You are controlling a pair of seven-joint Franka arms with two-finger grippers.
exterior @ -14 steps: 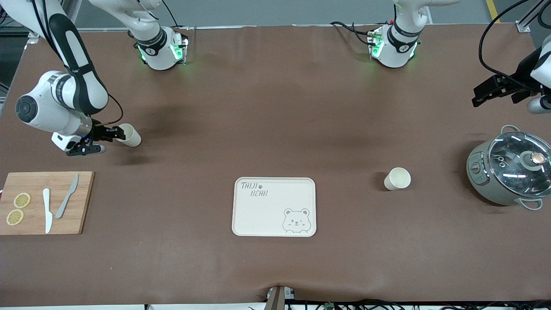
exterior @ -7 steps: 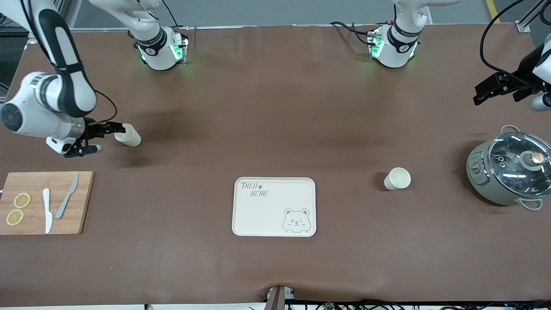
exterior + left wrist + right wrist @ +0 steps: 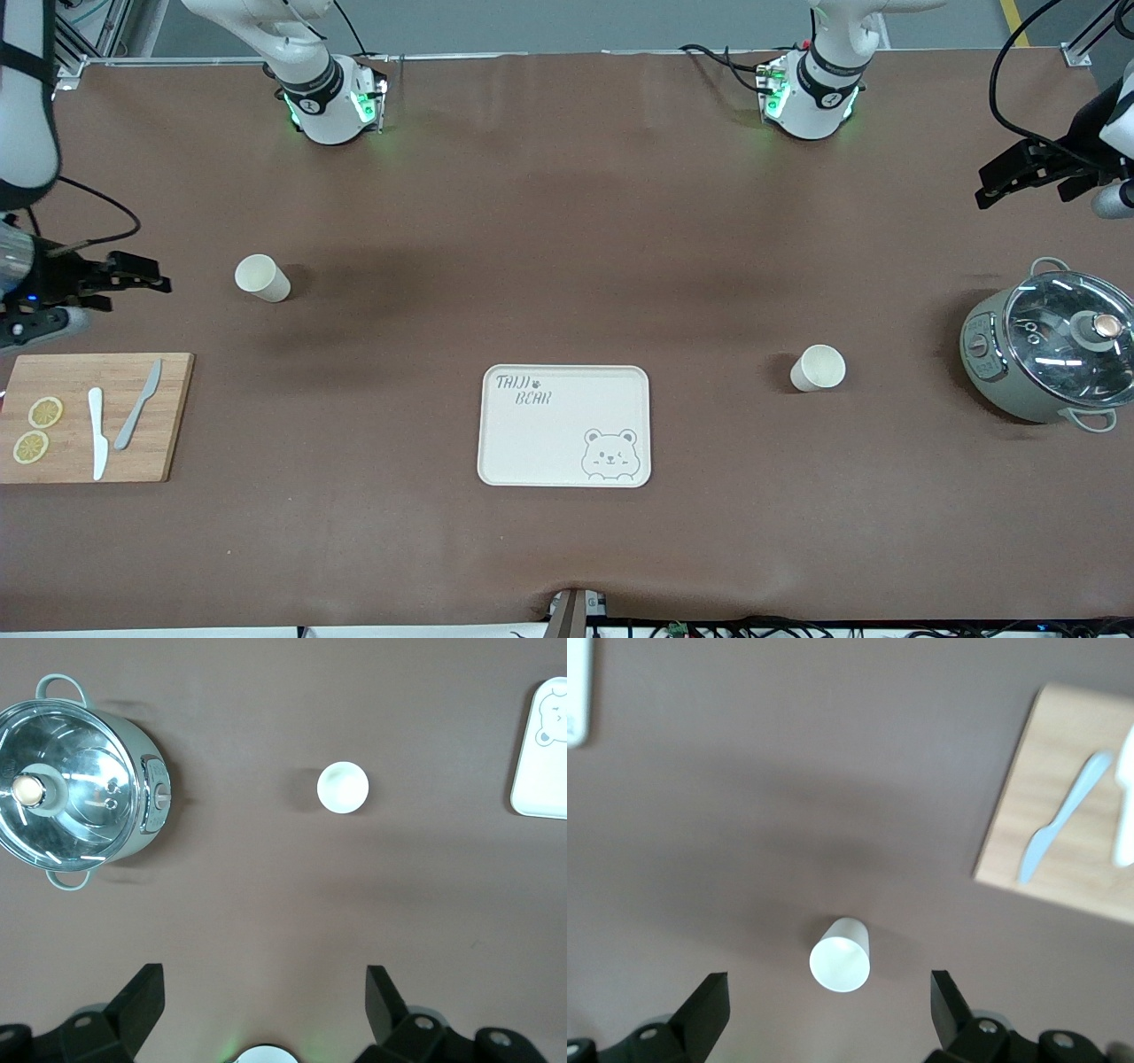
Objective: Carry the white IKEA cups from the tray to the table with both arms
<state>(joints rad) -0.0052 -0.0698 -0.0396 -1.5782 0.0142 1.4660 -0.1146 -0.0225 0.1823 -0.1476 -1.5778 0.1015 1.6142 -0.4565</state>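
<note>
One white cup [image 3: 262,277] stands upright on the brown table toward the right arm's end; the right wrist view shows this cup [image 3: 841,957] from above, mouth up. My right gripper [image 3: 146,273] is open and empty, apart from it, over the table near that end's edge. Seen in the right wrist view, the right gripper [image 3: 828,975] has its fingers spread wide. A second white cup [image 3: 818,368] stands toward the left arm's end, also seen as a cup [image 3: 343,787] in the left wrist view. My left gripper [image 3: 982,188] waits open and high over that end, with the left gripper [image 3: 264,979] holding nothing.
A bear-printed tray [image 3: 564,425] lies mid-table, nearer the front camera than both cups. A grey-green glass-lidded pot [image 3: 1045,350] stands at the left arm's end. A wooden board [image 3: 168,416] with two knives and lemon slices lies at the right arm's end.
The right gripper opened, let go of its cup and drew back toward the right arm's end of the table. The cup stayed standing. The left arm hardly moved.
</note>
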